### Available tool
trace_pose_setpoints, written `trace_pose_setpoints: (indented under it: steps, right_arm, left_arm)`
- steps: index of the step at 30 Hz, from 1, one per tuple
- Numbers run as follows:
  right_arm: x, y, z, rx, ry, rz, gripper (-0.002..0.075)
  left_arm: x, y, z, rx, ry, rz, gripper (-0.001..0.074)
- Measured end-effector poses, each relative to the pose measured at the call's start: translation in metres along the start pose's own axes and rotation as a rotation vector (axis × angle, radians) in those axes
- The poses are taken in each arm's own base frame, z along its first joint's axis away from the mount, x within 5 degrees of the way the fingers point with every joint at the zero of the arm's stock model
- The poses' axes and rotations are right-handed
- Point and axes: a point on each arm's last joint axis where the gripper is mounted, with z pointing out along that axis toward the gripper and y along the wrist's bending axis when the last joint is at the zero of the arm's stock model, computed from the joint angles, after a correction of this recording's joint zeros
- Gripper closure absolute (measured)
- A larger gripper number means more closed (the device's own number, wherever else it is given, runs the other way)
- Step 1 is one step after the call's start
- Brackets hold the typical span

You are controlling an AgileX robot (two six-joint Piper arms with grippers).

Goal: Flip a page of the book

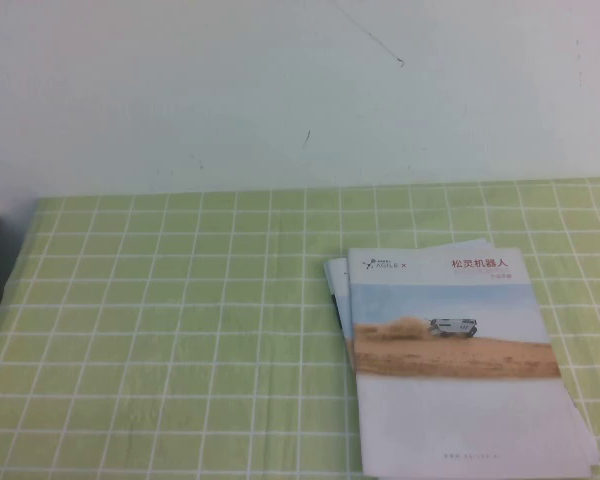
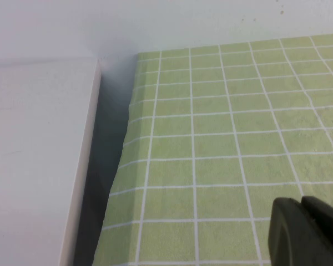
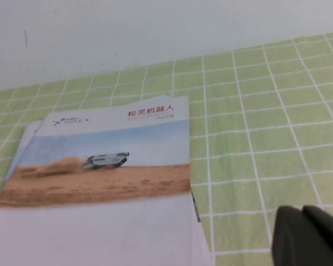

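High view: book (image 1: 450, 350) closed; left pincer (image 2: 305, 233), right pincer (image 3: 308, 235) cropped, opening unclear

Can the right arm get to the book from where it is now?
Probably yes. The right gripper hangs above the checked cloth beside the closed book, with nothing between them. The left gripper is off at the cloth's far left edge.

The high view looks down on the counter (image 1: 160, 330) toward the wall, the book (image 1: 460, 370) nearest. The right wrist view sits low and close beside the book (image 3: 100, 183), sharing it. The left wrist view faces the counter's edge (image 2: 127, 160), far from the book.

The left claw (image 2: 308, 233) and right claw (image 3: 308, 235) each show only as a dark tip in their own wrist view.
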Motion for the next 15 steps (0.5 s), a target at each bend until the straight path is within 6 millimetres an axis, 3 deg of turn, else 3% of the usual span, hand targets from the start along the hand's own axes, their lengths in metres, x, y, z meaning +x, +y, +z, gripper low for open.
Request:
trace_pose_setpoints:
  steps: [15]
  right_arm:
    - [-0.0005, -0.0003, 0.0000, 0.003, -0.005, 0.000, 0.0728]
  left_arm:
    - [0.0000, 0.0000, 0.0000, 0.000, 0.000, -0.002, 0.0738]
